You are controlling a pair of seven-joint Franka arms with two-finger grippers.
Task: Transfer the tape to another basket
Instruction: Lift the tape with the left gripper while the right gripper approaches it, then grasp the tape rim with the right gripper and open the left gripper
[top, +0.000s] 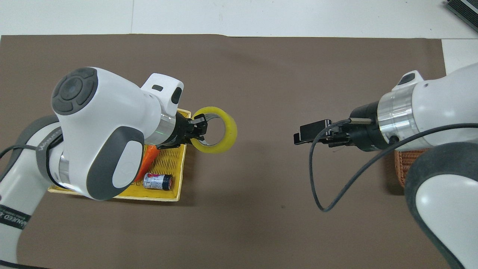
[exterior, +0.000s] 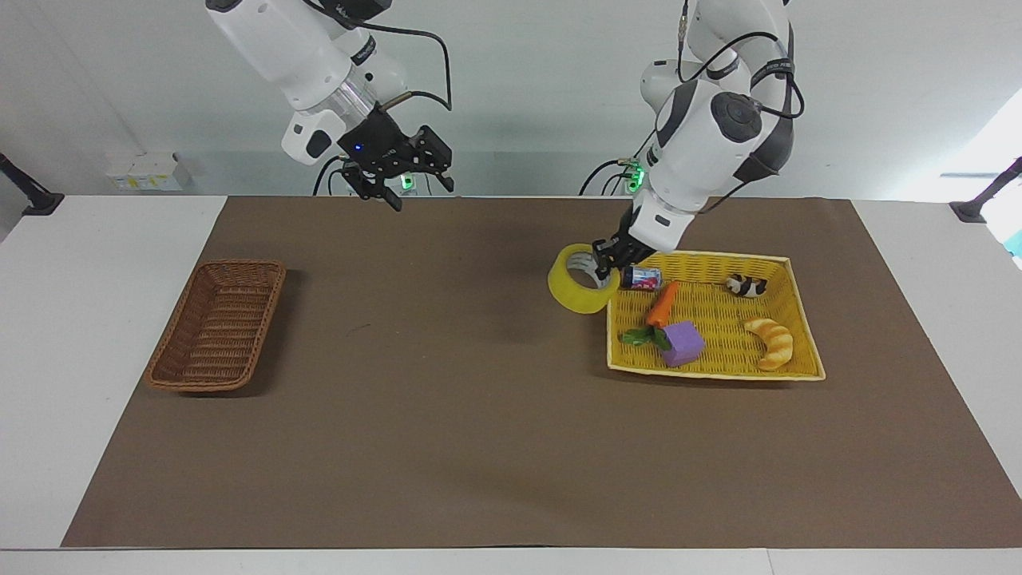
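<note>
The yellow tape [exterior: 579, 291] [top: 224, 134] hangs in the air just outside the yellow basket's rim, over the brown mat. My left gripper [exterior: 604, 262] [top: 200, 129] is shut on the roll's wall, one finger inside the ring. The dark brown wicker basket [exterior: 217, 324] [top: 401, 168] sits at the right arm's end of the table, mostly covered by the right arm in the overhead view. My right gripper [exterior: 421, 192] [top: 306, 135] is raised over the mat between the two baskets, open and holding nothing.
The yellow basket [exterior: 786, 263] [top: 175, 186] holds a carrot [exterior: 663, 304], a purple block [exterior: 682, 343], a croissant [exterior: 771, 342], a small can [exterior: 641, 278] [top: 157, 181] and a black-and-white toy animal [exterior: 746, 285]. A brown mat [exterior: 447, 415] covers the table.
</note>
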